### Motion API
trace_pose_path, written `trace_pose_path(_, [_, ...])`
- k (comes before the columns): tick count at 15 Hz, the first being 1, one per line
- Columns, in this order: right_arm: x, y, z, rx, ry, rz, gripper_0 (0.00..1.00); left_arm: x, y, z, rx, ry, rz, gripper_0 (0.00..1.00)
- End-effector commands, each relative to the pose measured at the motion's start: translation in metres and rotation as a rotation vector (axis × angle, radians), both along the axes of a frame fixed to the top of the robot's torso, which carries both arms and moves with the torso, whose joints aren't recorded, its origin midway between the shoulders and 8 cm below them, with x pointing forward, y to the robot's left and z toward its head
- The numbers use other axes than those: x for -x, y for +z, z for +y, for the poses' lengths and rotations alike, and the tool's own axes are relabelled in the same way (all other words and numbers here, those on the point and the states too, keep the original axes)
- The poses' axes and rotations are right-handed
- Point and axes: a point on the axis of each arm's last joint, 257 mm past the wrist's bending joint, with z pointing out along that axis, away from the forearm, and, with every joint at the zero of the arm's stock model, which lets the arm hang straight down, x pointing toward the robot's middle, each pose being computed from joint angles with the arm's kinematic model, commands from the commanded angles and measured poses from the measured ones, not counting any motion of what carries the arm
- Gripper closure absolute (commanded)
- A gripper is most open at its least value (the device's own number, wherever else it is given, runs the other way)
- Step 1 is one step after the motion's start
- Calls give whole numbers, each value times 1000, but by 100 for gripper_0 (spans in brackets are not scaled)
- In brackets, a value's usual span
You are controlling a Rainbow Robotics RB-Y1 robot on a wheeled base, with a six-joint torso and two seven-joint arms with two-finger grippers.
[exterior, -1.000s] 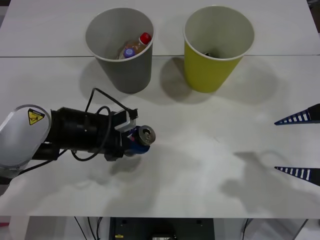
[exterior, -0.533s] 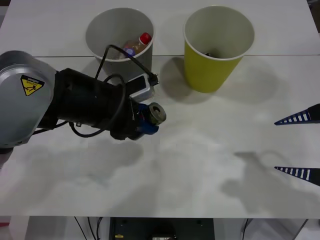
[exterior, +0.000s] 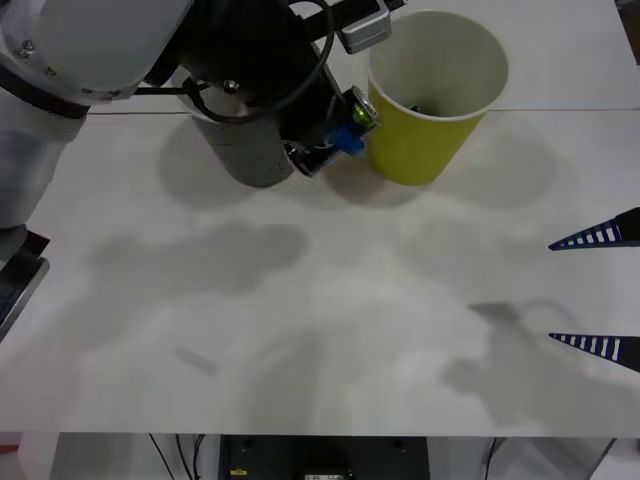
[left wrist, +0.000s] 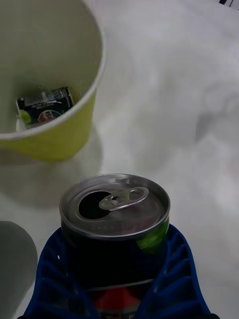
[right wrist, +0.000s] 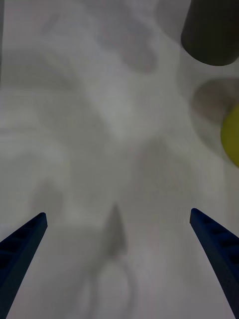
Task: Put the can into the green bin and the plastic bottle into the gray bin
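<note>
My left gripper (exterior: 338, 140) is raised above the table, shut on the can (exterior: 360, 118). It holds the can just beside the near left wall of the green bin (exterior: 435, 100). In the left wrist view the can (left wrist: 115, 209) shows its silver top and pull tab upright between the blue fingers (left wrist: 178, 279). The green bin (left wrist: 55, 137) stands close beyond it. My left arm covers the top of the gray bin (exterior: 250, 160), and the plastic bottle is hidden. At the right edge, my right gripper (exterior: 600, 290) waits open over bare table.
Another can (left wrist: 45, 103) lies at the bottom of the green bin. The right wrist view has the gray bin (right wrist: 211, 30) and the green bin (right wrist: 232, 135) far off. White table (exterior: 330, 330) spreads in front of both bins.
My left arm lifted the can off the table and carried it back and to the right, up to the green bin. The right arm has not moved.
</note>
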Motion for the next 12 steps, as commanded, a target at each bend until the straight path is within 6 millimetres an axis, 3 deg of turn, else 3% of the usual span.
trace_pose_path(1, [0, 0, 0, 0, 0, 0, 0, -28, 27, -31, 32, 41, 35, 100])
trace_pose_path(3, [0, 0, 0, 0, 0, 0, 0, -44, 53, -58, 67, 67, 27, 100])
trace_pose_path(6, [0, 0, 0, 0, 0, 0, 0, -68, 74, -87, 115, 112, -30, 100])
trace_pose_path(12, [0, 0, 0, 0, 0, 0, 0, -99, 90, -134, 237, 169, -77, 100])
